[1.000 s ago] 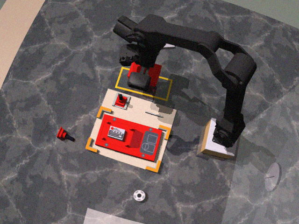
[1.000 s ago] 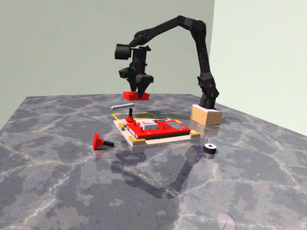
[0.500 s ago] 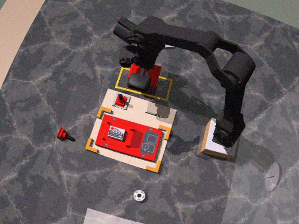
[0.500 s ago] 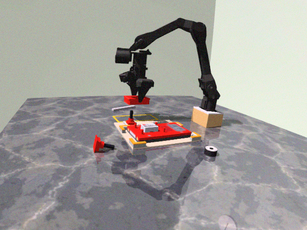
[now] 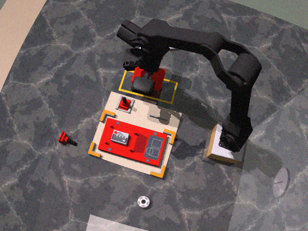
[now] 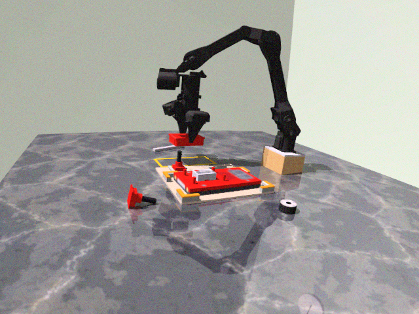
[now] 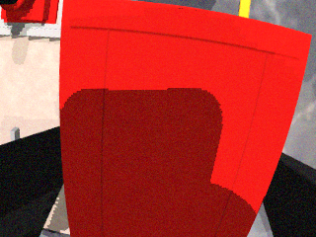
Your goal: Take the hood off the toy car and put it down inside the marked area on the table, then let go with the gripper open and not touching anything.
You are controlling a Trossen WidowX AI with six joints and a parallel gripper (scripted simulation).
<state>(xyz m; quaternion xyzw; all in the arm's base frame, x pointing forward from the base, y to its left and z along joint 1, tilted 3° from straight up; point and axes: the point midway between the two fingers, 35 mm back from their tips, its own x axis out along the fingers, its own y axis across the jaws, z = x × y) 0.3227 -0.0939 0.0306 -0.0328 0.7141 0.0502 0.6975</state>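
Note:
The red hood (image 5: 160,77) (image 6: 175,139) (image 7: 173,59) is off the car and in the air, roughly level. My gripper (image 5: 147,74) (image 6: 187,137) (image 7: 169,149) is shut on it, with one finger on each side. The hood hangs above the marked area, a yellow outline (image 5: 174,93) (image 6: 210,159) (image 7: 244,9) on the table. In the top view it covers the middle of the outline and part of its far side. The red toy car (image 5: 104,139) (image 6: 220,184) sits between orange corner brackets, its white engine block (image 5: 120,137) (image 6: 204,174) exposed.
The cream board (image 5: 139,111) borders the marked area. A red piece with a black post (image 5: 124,103) (image 6: 178,166) stands upright on it. A similar piece (image 5: 64,138) (image 6: 134,197) lies on the table. A wheel (image 5: 139,201) (image 6: 287,207) and a white bar (image 6: 165,148) are also there.

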